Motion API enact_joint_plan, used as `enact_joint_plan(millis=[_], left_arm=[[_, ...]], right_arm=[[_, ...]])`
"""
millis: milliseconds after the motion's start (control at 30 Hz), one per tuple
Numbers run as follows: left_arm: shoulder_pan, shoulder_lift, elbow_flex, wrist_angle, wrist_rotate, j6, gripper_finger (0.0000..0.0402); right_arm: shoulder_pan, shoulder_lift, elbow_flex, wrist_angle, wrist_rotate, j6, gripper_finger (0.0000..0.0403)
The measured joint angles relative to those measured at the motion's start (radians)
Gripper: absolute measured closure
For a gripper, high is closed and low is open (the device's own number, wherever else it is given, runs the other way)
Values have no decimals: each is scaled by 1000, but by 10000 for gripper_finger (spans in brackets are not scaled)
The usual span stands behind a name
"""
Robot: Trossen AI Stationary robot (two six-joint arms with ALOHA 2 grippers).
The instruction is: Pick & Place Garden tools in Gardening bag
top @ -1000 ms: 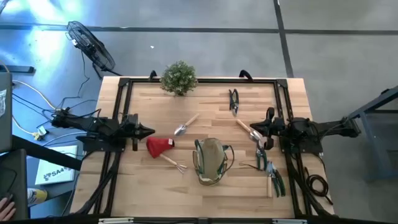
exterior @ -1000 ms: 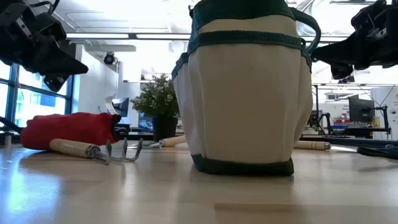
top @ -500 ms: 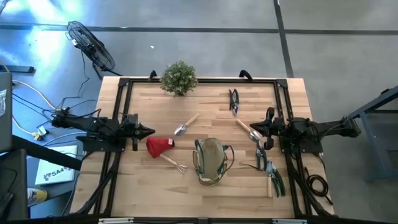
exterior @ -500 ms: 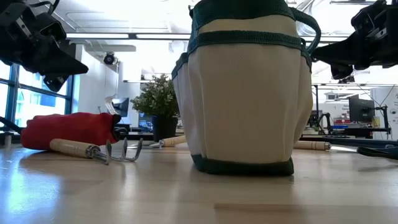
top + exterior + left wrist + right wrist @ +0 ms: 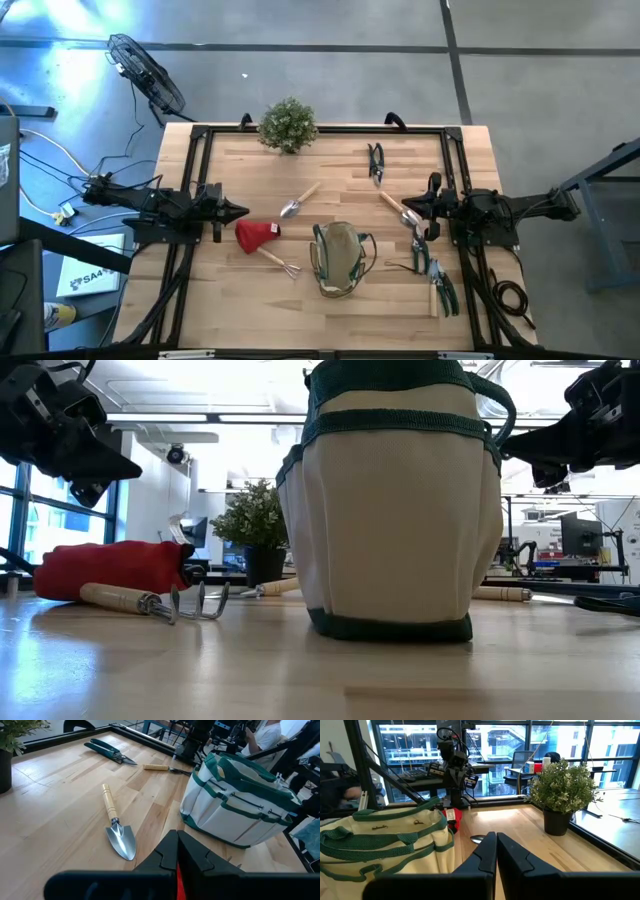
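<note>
The tan and green gardening bag (image 5: 337, 259) stands upright on its base near the table's front middle. Around it lie a red cone piece (image 5: 256, 232), a wooden-handled rake (image 5: 275, 261), a trowel (image 5: 297, 201), dark snips (image 5: 375, 161), a second trowel (image 5: 400, 211) and green-handled pruners (image 5: 432, 268). My left gripper (image 5: 240, 211) hovers shut at the left, just beside the red cone. My right gripper (image 5: 408, 207) hovers shut at the right, above the second trowel.
A bushy potted plant (image 5: 288, 125) stands at the far edge. A black frame rail (image 5: 320, 129) runs round the table. Bare wood lies between the plant and the snips and along the near edge.
</note>
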Motion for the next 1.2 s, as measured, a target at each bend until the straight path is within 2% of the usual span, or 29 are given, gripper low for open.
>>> enact_joint_plan(millis=[1000, 1200], left_arm=[[0, 0, 0, 0, 0, 0, 402], [0, 0, -1, 16, -35, 0, 402]], right_arm=[[0, 0, 0, 0, 0, 0, 400], [0, 0, 0, 0, 0, 0, 400]])
